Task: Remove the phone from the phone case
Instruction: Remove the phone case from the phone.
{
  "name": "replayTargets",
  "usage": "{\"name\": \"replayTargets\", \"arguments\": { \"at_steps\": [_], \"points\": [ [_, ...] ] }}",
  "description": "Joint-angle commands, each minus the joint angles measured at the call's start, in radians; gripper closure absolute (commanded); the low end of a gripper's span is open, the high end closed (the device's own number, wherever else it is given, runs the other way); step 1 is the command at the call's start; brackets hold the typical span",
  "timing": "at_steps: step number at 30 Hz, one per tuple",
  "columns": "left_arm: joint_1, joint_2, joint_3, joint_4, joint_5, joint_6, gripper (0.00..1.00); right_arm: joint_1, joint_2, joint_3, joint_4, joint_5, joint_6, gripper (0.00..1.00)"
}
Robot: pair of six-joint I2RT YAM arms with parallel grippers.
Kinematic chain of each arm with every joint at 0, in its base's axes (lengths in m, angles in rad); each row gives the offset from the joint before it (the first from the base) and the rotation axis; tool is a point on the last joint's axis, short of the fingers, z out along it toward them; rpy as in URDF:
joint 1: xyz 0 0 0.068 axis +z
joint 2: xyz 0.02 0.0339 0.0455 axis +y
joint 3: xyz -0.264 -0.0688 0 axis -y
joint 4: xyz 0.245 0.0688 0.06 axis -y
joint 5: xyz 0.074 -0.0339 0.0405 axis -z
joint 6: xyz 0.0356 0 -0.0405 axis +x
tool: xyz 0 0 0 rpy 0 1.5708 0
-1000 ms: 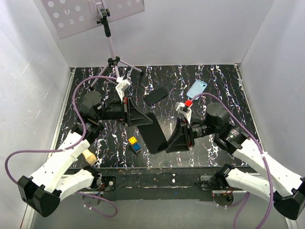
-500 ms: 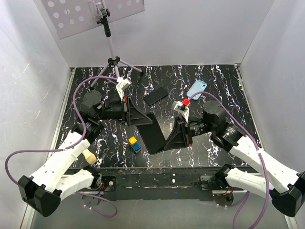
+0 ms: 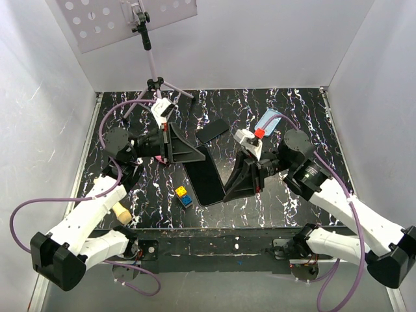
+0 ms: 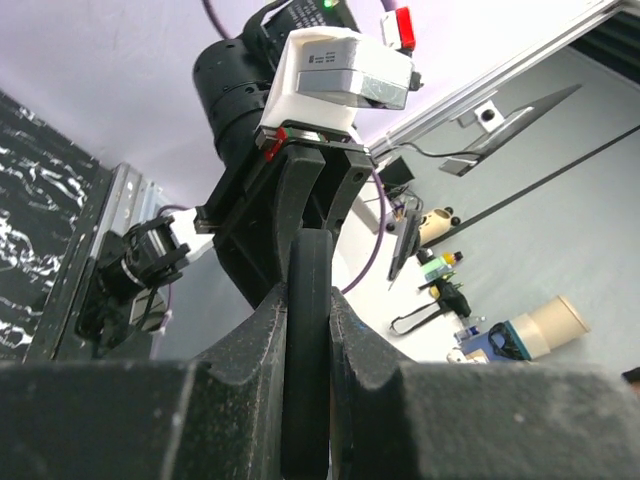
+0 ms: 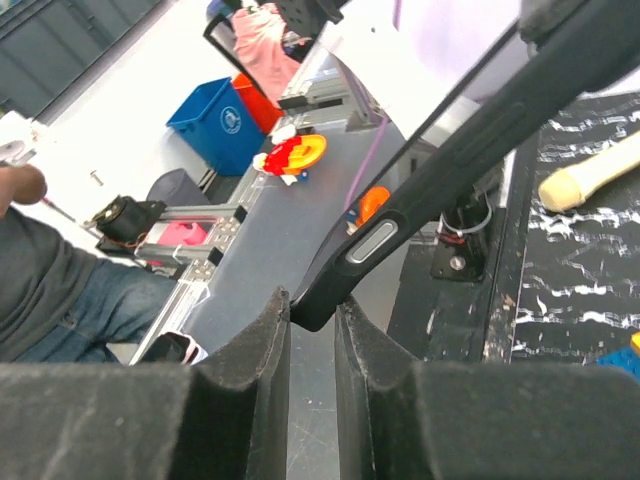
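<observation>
A thin black phone (image 3: 205,177) hangs above the table middle, held between both grippers. My left gripper (image 3: 194,156) is shut on its far end; in the left wrist view the phone's edge (image 4: 306,300) is pinched between my fingers, midpoint (image 4: 308,335). My right gripper (image 3: 229,190) is shut on its near right corner; in the right wrist view that corner, with a side button (image 5: 372,243), sits between my fingers, midpoint (image 5: 312,320). The light blue phone case (image 3: 268,120) lies apart on the table at the back right, partly behind a cable.
A second flat black slab (image 3: 212,130) lies on the table behind the held phone. A yellow and a blue brick (image 3: 182,195) sit front left of centre. A tripod (image 3: 156,84) stands at the back left. A tan peg (image 3: 121,212) lies by the left arm.
Both grippers have raised and turned the black phone; it has shifted a little left and back. The right wrist has turned and moved up. The blue case has not moved.
</observation>
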Motion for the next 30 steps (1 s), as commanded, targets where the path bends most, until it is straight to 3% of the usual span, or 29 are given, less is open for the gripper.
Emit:
{"name": "replayTargets", "arguments": {
  "at_steps": [1, 6, 10, 14, 17, 20, 23, 30],
  "points": [
    [-0.010, 0.017, -0.012, 0.181, -0.068, -0.222, 1.00, 0.012, 0.056, 0.127, 0.383, -0.048, 0.014, 0.99],
    [-0.010, 0.040, -0.020, 0.240, -0.077, -0.302, 1.00, 0.017, 0.111, 0.220, 0.357, -0.086, -0.003, 0.99],
    [-0.010, 0.015, -0.015, 0.145, -0.098, -0.249, 1.00, 0.018, 0.123, 0.294, 0.104, -0.003, -0.201, 0.99],
    [-0.012, 0.008, -0.018, 0.135, -0.114, -0.242, 1.00, 0.020, 0.111, 0.294, -0.015, 0.110, -0.311, 0.99],
    [-0.010, -0.003, -0.021, 0.126, -0.131, -0.235, 1.00, 0.020, 0.088, 0.290, -0.118, 0.338, -0.386, 0.99],
    [-0.010, -0.038, -0.020, 0.058, -0.181, -0.175, 1.00, 0.043, 0.051, 0.267, -0.221, 0.711, -0.442, 0.99],
    [-0.010, -0.055, -0.007, -0.024, -0.210, -0.098, 1.00, 0.049, -0.002, 0.209, -0.238, 0.859, -0.474, 0.99],
    [-0.010, 0.012, -0.015, 0.119, -0.201, -0.186, 1.00, 0.049, -0.016, 0.214, -0.350, 0.732, -0.591, 0.99]
  ]
}}
